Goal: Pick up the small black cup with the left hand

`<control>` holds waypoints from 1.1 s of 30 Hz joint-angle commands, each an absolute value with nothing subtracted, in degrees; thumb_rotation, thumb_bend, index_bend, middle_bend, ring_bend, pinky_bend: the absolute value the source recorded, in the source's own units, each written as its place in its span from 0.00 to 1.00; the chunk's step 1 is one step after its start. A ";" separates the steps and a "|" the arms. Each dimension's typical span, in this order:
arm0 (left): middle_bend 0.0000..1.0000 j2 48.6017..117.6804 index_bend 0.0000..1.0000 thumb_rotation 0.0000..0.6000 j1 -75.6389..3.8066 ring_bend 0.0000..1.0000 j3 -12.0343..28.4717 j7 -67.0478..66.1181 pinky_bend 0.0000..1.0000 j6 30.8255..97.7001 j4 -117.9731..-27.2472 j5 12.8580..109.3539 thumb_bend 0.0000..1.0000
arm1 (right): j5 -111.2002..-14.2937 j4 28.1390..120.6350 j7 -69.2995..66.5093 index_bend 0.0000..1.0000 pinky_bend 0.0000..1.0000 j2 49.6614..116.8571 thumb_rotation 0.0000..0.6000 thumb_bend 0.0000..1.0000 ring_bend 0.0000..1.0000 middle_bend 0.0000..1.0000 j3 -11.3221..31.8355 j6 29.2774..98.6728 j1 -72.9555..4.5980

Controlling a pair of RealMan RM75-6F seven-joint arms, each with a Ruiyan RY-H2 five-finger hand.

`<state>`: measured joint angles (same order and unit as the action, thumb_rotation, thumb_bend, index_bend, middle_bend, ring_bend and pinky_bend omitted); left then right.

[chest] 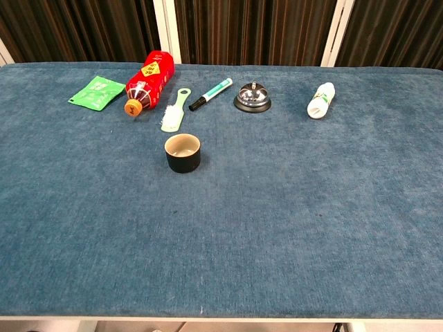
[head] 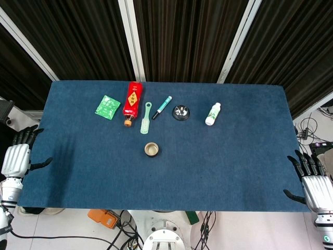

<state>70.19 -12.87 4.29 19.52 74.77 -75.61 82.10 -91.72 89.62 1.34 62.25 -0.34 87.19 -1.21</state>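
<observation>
The small black cup [head: 151,150] [chest: 183,153] stands upright near the middle of the blue table [head: 223,172], its tan inside showing. My left hand [head: 18,156] hangs off the table's left edge, open, fingers apart, far from the cup. At the table's right edge my right hand [head: 312,179] is likewise open and holds nothing. Neither hand shows in the chest view.
Behind the cup lie a green packet [head: 107,107], a red bottle [head: 132,103] on its side, a light green brush [head: 146,118], a marker [head: 162,107], a desk bell [head: 181,112] and a small white bottle [head: 213,114]. Cables lie on the floor below.
</observation>
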 commanded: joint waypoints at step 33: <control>0.06 72.40 0.12 1.00 -24.76 0.00 -0.43 31.19 0.07 65.51 -86.84 96.68 0.13 | -89.05 91.16 -1.06 0.18 0.06 60.44 1.00 0.20 0.01 0.06 -0.33 84.94 -1.05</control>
<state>71.53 -23.82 -0.83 30.63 66.43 -86.41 96.82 -89.05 91.15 -1.06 60.44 -0.33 84.94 -1.05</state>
